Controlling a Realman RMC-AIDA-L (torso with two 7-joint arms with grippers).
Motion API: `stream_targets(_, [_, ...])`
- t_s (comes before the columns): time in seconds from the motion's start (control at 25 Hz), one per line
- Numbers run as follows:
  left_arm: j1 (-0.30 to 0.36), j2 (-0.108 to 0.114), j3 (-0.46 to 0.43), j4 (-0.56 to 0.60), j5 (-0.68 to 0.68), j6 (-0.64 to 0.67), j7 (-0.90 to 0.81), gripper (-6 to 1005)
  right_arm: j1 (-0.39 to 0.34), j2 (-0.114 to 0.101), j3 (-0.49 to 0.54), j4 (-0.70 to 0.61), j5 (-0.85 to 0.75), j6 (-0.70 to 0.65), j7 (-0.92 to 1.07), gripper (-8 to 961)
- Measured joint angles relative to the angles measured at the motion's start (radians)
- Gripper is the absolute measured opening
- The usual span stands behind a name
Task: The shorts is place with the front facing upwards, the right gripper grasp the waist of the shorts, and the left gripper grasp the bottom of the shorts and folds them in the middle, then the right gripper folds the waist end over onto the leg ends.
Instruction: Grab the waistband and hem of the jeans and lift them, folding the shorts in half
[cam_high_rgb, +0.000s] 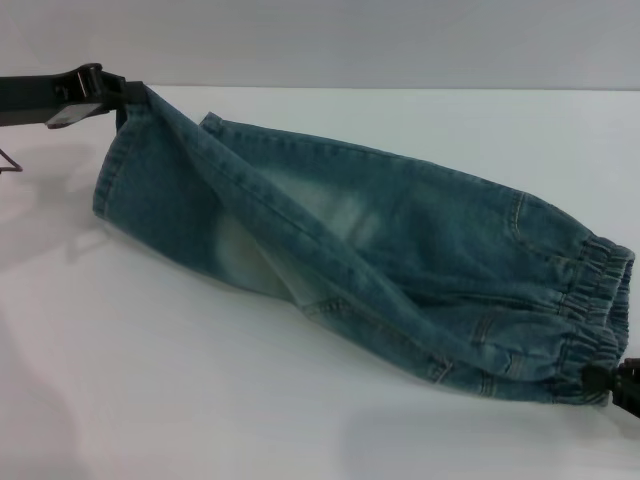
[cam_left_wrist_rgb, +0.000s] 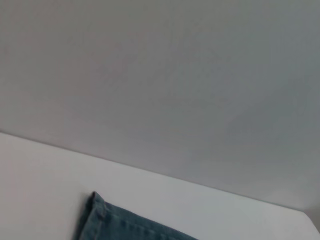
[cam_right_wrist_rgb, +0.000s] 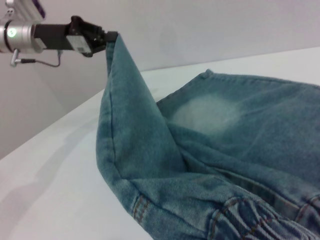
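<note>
Soft, even light filled all three views, with no hard glare on the white table (cam_high_rgb: 200, 400). The shorts (cam_high_rgb: 380, 260) cast only a faint grey shadow beneath them. The left wrist view was hazy and slightly out of focus throughout.

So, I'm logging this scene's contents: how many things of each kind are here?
Shorts: 1
Pincers: 2, left and right, each shut on the shorts
Table: 1
Total: 4

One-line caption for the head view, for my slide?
Left gripper lifts the shorts' bottom; right gripper pinches the waist.
</note>
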Motion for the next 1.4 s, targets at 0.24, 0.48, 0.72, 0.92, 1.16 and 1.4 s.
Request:
stream_targets(0.24, [0.001,-0.011,0.024,0.012,0.008,-0.055,0.001,49,-0.015,0.011,0.061,0.032,0.011,0.067,-0.04,2])
stream_targets(0.48, [-0.001,-0.012,0.068,0.015,0.009,-0.106,0.001,50,-0.027,0.026,0.092,0.04,0.068,0.129,-0.07,1])
stream_targets(0.72, [-0.003,-0.014,0.131,0.034,0.009,-0.162,0.0,51,-0.027,0.031,0.1,0.068,0.111,0.153,-0.104,1])
stream_targets(0.92, [-0.011,-0.028,0.18,0.071,0.01,-0.187,0.0,53,-0.015,0.039,0.103,0.078,0.137,0.15,-0.121,1])
stream_targets(1.16, [-0.028,-0.046,0.287,0.115,0.01,-0.247,-0.012,54,0.006,0.051,0.103,0.081,0.182,0.103,-0.067,3])
stream_targets(1.4, [-0.057,-0.063,0.303,0.115,0.052,-0.307,-0.013,55,0.002,0.051,0.105,0.08,0.262,0.056,0.02,2])
